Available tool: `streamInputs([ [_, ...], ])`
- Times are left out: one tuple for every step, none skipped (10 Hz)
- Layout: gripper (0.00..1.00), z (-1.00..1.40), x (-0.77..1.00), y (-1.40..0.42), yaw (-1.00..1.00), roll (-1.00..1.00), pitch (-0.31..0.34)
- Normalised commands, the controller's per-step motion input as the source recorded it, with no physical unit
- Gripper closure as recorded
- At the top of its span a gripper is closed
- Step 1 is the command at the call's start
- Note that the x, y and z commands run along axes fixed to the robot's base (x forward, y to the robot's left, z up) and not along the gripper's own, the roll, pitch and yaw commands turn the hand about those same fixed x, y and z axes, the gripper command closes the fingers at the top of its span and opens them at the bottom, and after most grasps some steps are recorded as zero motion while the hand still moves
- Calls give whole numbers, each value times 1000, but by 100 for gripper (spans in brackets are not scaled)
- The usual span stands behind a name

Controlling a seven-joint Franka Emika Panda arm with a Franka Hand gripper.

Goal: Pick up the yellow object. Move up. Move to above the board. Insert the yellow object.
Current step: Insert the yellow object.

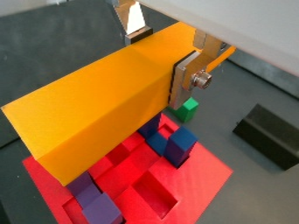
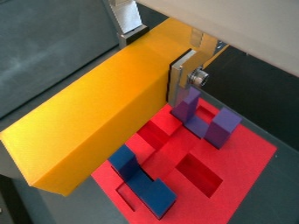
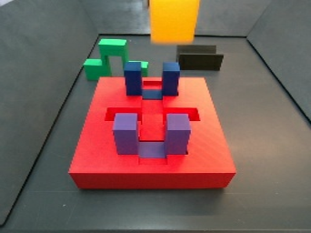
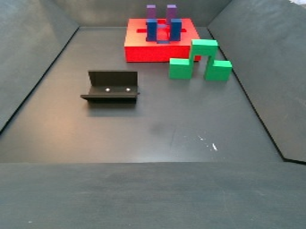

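The yellow object is a long yellow-orange bar, clamped around its middle between the fingers of my gripper, which is shut on it. It also shows in the other wrist view, with the gripper there too. In a side view the bar is held level, end-on to the camera, above the far end of the board, clear of the blue blocks. The red board lies under the bar in both wrist views. The gripper itself is out of both side views.
A green arch block stands beside the board's far left corner, and also shows in the other side view. The dark fixture stands on the floor beyond the board. Purple blocks stand at the board's near end. Grey walls enclose the floor.
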Motion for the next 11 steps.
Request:
streamInputs([
  [100, -683, -111, 14, -163, -241, 0],
  [100, -560, 0, 0, -94, -214, -20],
  [100, -429, 11, 0, -43, -63, -13],
  [100, -426, 100, -9, -11, 0, -31],
  [100, -463, 94, -26, 0, 37, -37],
  [100, -440, 77, 0, 0, 43, -49],
  [100, -443, 63, 0, 0, 50, -50],
  [100, -406, 0, 0, 0, 71, -69],
  [100, -360, 0, 0, 0, 93, -59],
  [100, -329, 0, -14, 0, 114, -54],
  [100, -283, 0, -40, 0, 110, -39],
])
